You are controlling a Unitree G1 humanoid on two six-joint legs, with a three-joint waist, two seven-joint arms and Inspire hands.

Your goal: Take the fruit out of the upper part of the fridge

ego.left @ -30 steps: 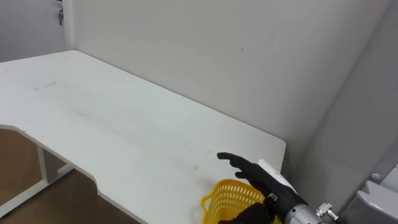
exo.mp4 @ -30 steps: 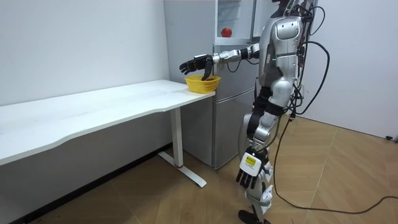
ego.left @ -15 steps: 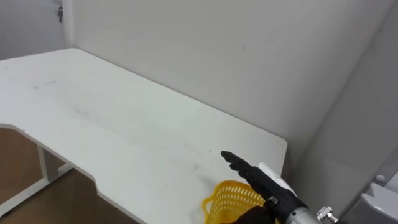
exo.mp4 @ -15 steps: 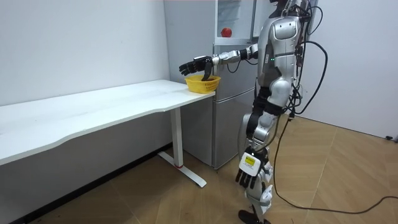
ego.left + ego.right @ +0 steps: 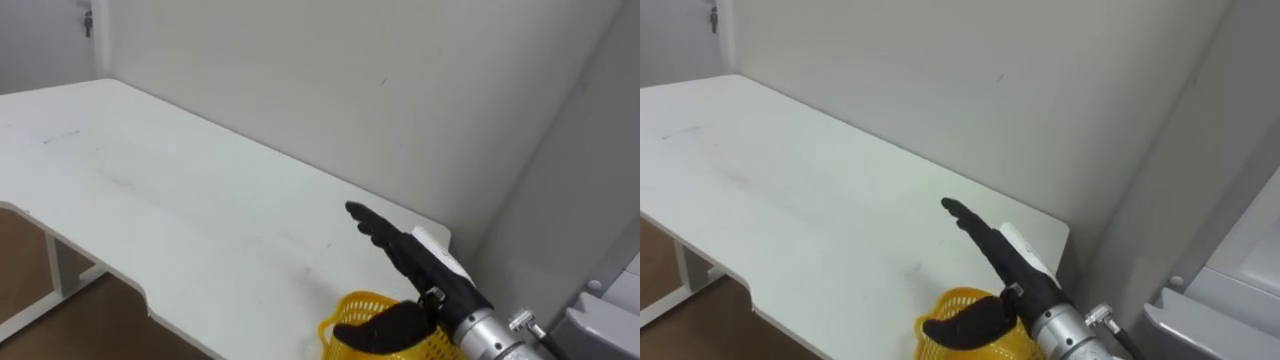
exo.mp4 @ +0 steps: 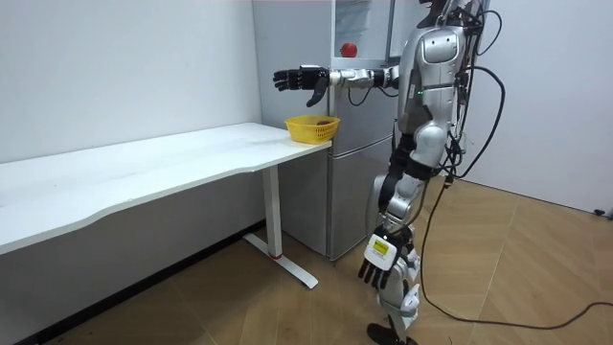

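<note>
A yellow mesh basket (image 5: 350, 304) stands on the white table (image 5: 180, 215) at its corner nearest the fridge (image 6: 359, 182). My right hand (image 5: 428, 268) hovers open above the basket, fingers stretched toward the wall, thumb hanging over the rim, holding nothing. The room view has that hand (image 6: 299, 79) well above the basket (image 6: 312, 127), at chest height. A small red round thing (image 6: 351, 48) sits in the fridge's upper part. I stand beside the fridge at the table's end. My left hand (image 6: 376, 273) hangs open by my leg.
The long white table (image 6: 144, 168) runs along the wall, with a curved cut-out in its front edge. A grey-white fridge edge (image 5: 600, 320) shows at the lower right. Wooden floor (image 6: 287, 307) lies below.
My right hand has risen from just over the basket to well above it, still open. The eye view has shifted slightly. The basket has not moved.
</note>
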